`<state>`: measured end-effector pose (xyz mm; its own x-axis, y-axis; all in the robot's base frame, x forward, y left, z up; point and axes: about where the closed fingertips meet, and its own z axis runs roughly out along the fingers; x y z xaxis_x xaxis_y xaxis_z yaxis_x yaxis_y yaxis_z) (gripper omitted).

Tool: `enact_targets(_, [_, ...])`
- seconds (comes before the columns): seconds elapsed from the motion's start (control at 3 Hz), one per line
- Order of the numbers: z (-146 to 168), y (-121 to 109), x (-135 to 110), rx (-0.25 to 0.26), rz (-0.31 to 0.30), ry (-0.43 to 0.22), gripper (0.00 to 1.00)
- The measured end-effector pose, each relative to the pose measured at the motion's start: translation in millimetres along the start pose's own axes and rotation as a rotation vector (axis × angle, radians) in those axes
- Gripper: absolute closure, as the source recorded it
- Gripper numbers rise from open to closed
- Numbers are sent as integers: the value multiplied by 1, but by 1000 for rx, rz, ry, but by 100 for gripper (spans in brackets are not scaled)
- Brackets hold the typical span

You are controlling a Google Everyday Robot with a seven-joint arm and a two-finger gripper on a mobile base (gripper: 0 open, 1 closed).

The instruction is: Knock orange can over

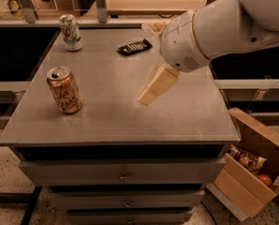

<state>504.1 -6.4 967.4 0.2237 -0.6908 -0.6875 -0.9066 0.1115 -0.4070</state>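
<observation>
The orange can (pixel 64 90) stands upright on the left part of the grey cabinet top (pixel 191 116), near the front. It is copper-orange with dark cursive lettering and a silver top. My gripper (pixel 157 85) hangs over the middle of the top, to the right of the can and well apart from it. Its cream-coloured fingers (pixel 151 92) point down and to the left, toward the can. The large white arm comes in from the upper right.
A white-and-green can (pixel 70 32) stands at the back left corner. A dark snack packet (pixel 134 47) lies at the back middle. One finger of my gripper sits behind the arm. An open cardboard box (pixel 252 165) with items stands on the floor at right.
</observation>
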Motion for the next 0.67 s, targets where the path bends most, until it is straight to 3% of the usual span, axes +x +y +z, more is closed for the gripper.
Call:
enact_targets(0.33, [40, -2, -2, -38, 48, -80, 0])
enact_targets(0.67, [91, -11, 1, -81, 142, -186, 0])
